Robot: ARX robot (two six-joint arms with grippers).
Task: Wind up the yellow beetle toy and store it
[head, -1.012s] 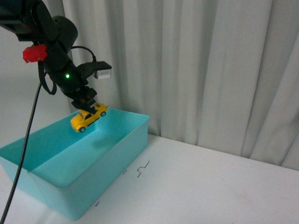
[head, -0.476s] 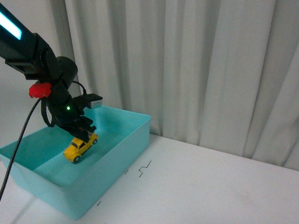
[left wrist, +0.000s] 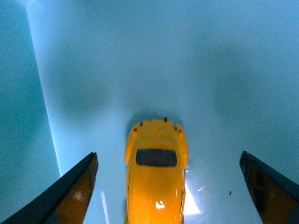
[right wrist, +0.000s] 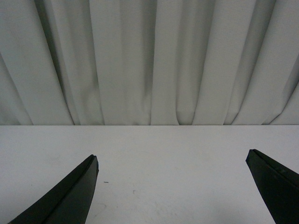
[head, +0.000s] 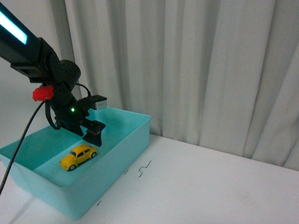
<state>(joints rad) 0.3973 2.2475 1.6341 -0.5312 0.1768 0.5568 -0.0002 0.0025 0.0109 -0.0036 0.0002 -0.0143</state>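
Note:
The yellow beetle toy rests on its wheels on the floor of the teal bin. My left gripper hangs open just above and behind it, touching nothing. From the left wrist the toy lies between the two spread fingers, with a gap on both sides. My right gripper is open over bare white table, holding nothing; it does not show in the front view.
The teal bin stands at the table's left, against a grey-white curtain. Small dark marks lie on the white table right of the bin. A black cable hangs from the left arm over the bin's near-left wall.
My left gripper lowered the toy into the bin, opened and let it go. The toy now sits on the bin floor and the gripper has drawn up and away from it.

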